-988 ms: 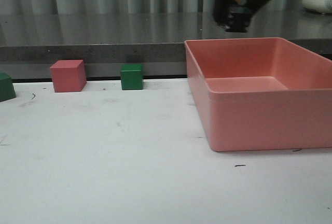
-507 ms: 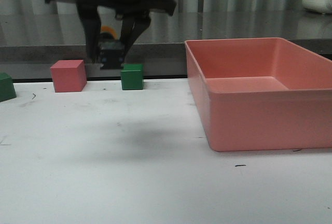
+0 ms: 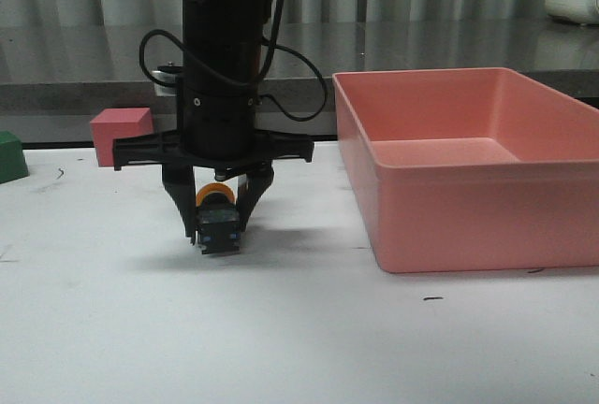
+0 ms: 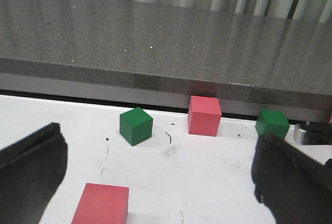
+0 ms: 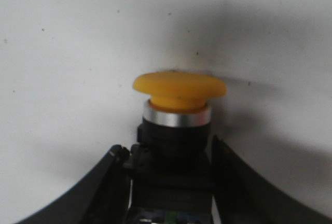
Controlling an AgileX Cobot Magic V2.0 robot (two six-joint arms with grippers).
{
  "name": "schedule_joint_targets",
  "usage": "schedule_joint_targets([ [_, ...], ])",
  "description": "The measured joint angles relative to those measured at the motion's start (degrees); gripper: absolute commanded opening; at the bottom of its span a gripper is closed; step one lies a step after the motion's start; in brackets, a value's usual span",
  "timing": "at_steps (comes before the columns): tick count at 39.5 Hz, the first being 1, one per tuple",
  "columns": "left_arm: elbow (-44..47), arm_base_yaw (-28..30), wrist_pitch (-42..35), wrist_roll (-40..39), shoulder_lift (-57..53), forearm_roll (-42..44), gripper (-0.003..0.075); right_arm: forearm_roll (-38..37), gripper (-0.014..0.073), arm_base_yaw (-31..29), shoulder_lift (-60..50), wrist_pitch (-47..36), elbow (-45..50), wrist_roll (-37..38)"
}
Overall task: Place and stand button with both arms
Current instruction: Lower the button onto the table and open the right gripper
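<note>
button held low over the counter, release is the risky part

in the centre-left of the front view, the right arm's black tool [image 3: 220, 226] hangs just above the white counter [image 3: 299, 329], its two fingers closed on the black blocky body of the small push-button with the yellow-orange mushroom cap [image 3: 217, 220]. the button is held on its side, the cap toward the back and the bluish base toward the front camera. whether the base already touches the counter cannot be told. the right wrist view shows the same grip: the button [image 5: 178, 115] is pinched at the body, cap and silver collar free of the fingers [image 5: 111, 182].

the left arm's black tool [image 4: 155, 182] is spread wide with nothing in it, looking out over green and red cubes along the back of the counter.

what could go wrong, as a judgement: the button is top-heavy on a small base, so opening the fingers while it hangs above the counter, or opening them unevenly, would likely leave it lying on its side. the large salmon-pink plastic bin [image 3: 468, 165] at the right stands apart.
</note>
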Motion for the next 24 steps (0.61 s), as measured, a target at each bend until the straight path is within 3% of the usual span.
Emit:
schedule_joint_targets([
  [8, 0.0, 0.0, 0.0, 0.0, 0.0, 0.0, 0.0692, 0.0, 0.0307, 0.0, 0.8, -0.8, 0.0, 0.0],
  [14, 0.0, 0.0, 0.0, 0.0, 0.0, 0.0, 0.0692, 0.0, 0.0470, 0.0, 0.8, -0.9, 0.0, 0.0],
  [17, 0.0, 0.0, 0.0, 0.0, 0.0, 0.0, 0.0692, 0.0, 0.0505, 0.0, 0.8, -0.9, 0.0, 0.0],
  [24, 0.0, 0.0, 0.0, 0.0, 0.0, 0.0, 0.0692, 0.0, 0.0482, 0.0, 0.1, -0.1, -0.2, 0.0],
])
